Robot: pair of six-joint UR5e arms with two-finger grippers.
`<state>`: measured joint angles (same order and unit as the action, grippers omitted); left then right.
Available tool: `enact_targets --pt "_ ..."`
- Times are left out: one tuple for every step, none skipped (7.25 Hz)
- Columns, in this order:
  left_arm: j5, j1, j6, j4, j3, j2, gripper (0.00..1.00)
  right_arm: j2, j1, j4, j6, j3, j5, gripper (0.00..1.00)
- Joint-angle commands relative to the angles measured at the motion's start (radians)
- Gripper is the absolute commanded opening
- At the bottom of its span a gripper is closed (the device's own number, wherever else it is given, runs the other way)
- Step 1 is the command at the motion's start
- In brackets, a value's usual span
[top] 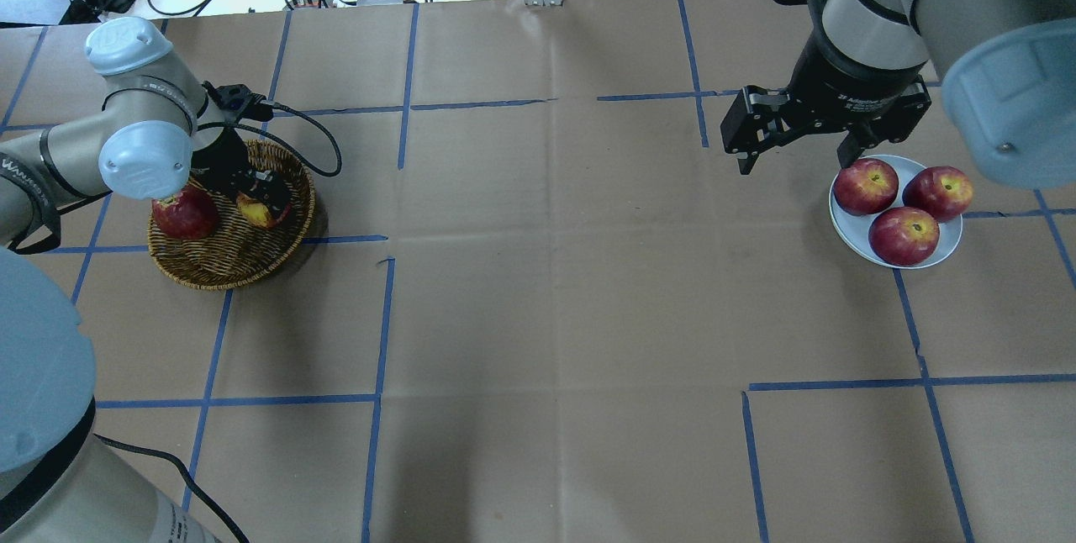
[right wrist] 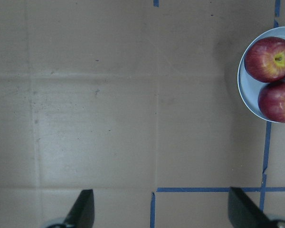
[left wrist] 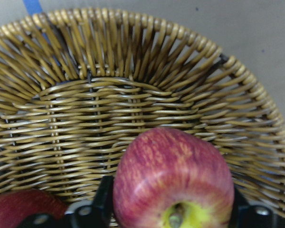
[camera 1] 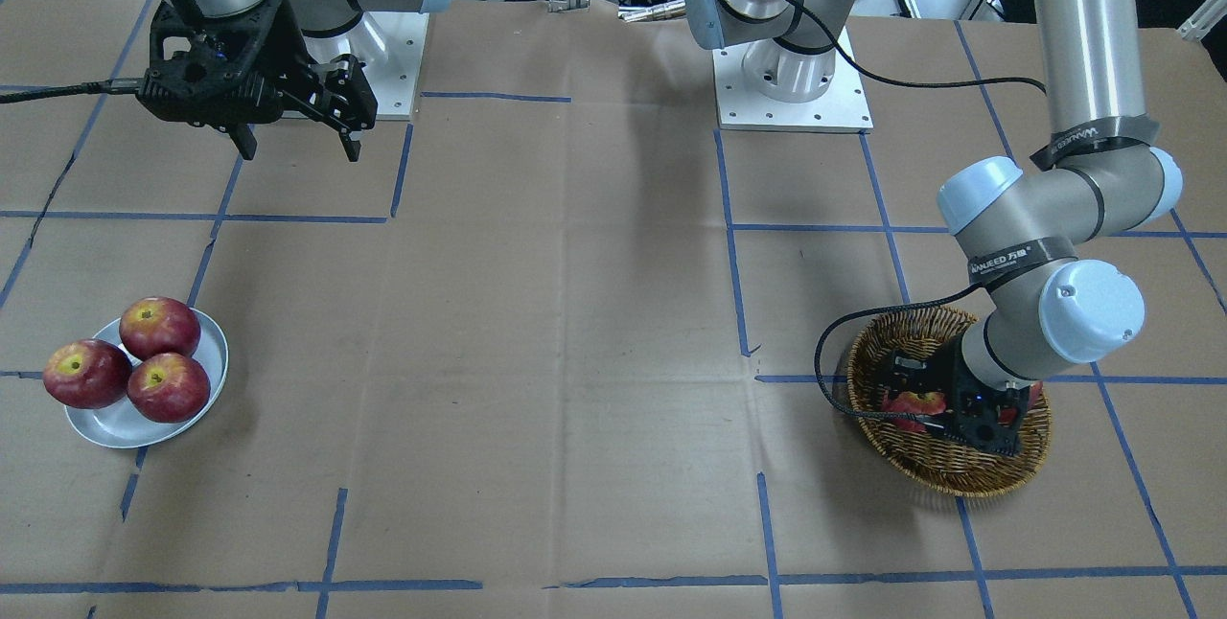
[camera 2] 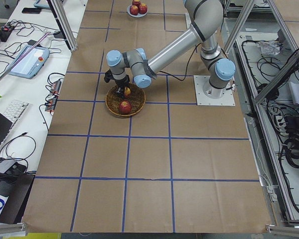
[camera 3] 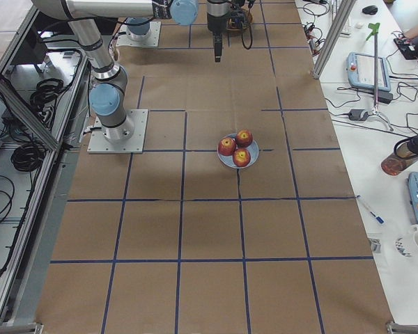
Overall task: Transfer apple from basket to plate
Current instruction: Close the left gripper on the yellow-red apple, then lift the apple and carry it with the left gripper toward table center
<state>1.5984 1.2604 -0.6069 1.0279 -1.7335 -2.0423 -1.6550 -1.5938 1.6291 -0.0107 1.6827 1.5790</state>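
Note:
The apple [left wrist: 173, 175], pinkish-red with a yellow-green stem hollow, lies in the wicker basket [left wrist: 109, 104]. My left gripper [left wrist: 171, 209] reaches down into the basket [top: 227, 266] and is starting to close around the apple [top: 255, 208], one finger on each side. It also shows in the front-facing view [camera 1: 915, 402]. My right gripper [top: 794, 160] is open and empty, hanging above the table just beside the pale plate [top: 841, 215]. The plate [camera 1: 125, 423] holds three dark red apples [camera 1: 160, 327].
A second, darker red apple [top: 185, 215] lies in the basket next to the left gripper, partly under my left wrist. The left arm's cable [top: 324, 139] loops over the basket's rim. Brown paper with blue tape lines [top: 382, 316] covers the table.

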Motion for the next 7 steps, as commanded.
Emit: enact_targets --pt "-0.002 0.025 0.112 0.044 0.017 0.052 0.54 0.0 0.0 0.0 0.0 0.0 -0.001 1.0" --pt "-0.006 0.065 0.181 0.102 0.018 0.121 0.54 0.0 0.0 0.0 0.0 0.0 0.001 1.0" --pt "0.0 0.179 0.325 0.124 0.02 0.19 0.54 0.0 0.0 0.0 0.0 0.0 0.001 1.0" --pt "0.003 0.297 0.484 0.132 0.028 0.21 0.55 0.0 0.0 0.0 0.0 0.0 0.001 1.0" --pt "0.0 0.406 0.651 0.132 0.044 0.199 0.55 0.0 0.0 0.0 0.0 0.0 -0.001 1.0" --pt "-0.012 0.506 0.799 0.13 0.06 0.176 0.58 0.001 0.0 0.0 0.0 0.0 -0.001 1.0" --pt "-0.012 0.593 0.913 0.112 0.074 0.118 0.58 0.0 0.0 0.0 0.0 0.0 -0.001 1.0"
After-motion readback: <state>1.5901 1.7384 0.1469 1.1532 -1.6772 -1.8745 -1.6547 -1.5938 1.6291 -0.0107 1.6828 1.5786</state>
